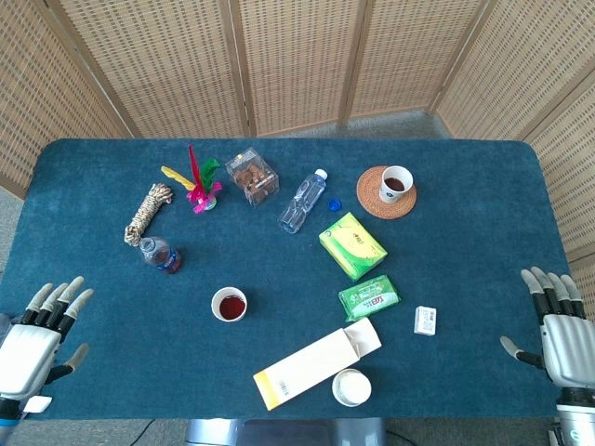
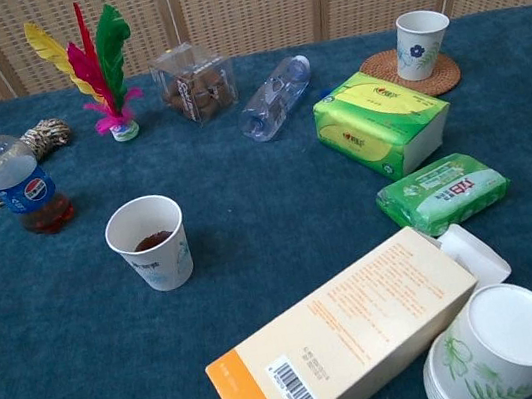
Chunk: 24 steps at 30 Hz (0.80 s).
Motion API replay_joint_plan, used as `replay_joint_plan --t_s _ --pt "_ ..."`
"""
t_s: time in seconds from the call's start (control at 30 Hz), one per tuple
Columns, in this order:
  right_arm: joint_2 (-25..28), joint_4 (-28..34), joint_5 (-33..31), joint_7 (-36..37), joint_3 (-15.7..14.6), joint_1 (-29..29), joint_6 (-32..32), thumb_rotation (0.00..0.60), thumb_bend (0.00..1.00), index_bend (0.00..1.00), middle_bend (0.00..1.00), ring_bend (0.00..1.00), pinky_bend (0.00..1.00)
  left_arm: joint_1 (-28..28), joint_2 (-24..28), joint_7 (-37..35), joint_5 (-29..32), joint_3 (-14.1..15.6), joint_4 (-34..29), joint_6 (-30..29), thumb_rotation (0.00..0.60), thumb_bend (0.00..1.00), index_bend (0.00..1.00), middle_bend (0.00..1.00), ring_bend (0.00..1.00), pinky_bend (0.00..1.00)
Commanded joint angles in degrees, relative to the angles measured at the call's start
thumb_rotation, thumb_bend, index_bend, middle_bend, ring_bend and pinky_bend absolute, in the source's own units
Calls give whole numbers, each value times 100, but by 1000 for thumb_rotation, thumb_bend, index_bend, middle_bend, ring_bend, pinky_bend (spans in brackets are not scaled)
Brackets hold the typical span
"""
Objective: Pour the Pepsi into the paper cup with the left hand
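Note:
The Pepsi bottle (image 1: 161, 255) (image 2: 17, 180) stands upright at the left of the table, uncapped, with a little dark liquid at its bottom. To its right, a paper cup (image 1: 229, 304) (image 2: 150, 243) holds some dark drink. My left hand (image 1: 37, 338) hovers over the table's front left corner, fingers spread, holding nothing, well away from the bottle. My right hand (image 1: 555, 325) hovers over the front right edge, also spread and empty. Neither hand shows in the chest view.
A tan carton (image 1: 316, 362) lies near the front beside an upturned stack of cups (image 1: 351, 386). Green tissue packs (image 1: 352, 244) (image 1: 368, 297), a clear lying bottle (image 1: 303, 200), a feather shuttlecock (image 1: 198, 181), rope (image 1: 148, 212), a plastic box (image 1: 252, 176), and a cup on a coaster (image 1: 394, 184) fill the middle and back.

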<state>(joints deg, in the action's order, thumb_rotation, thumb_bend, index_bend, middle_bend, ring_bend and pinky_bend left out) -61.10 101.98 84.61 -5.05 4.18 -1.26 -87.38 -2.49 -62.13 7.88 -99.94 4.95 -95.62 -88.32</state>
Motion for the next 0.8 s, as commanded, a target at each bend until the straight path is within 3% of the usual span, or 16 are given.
replay_joint_plan --t_s 0.03,0.57,0.8 --pt "-1 -2 1 -1 -1 -1 1 600 88 0 0 0 0 2 -2 7 7 -3 2 -1 600 386 0 0 0 0" --pt "14 20 -55 18 45 -6 -12 600 88 0 0 0 0 -48 -13 -54 40 -21 30 81 600 386 0 0 0 0" --pt "-15 16 -59 -33 16 -25 52 600 86 0 0 0 0 -121 37 -450 95 -63 121 108 600 386 0 0 0 0"
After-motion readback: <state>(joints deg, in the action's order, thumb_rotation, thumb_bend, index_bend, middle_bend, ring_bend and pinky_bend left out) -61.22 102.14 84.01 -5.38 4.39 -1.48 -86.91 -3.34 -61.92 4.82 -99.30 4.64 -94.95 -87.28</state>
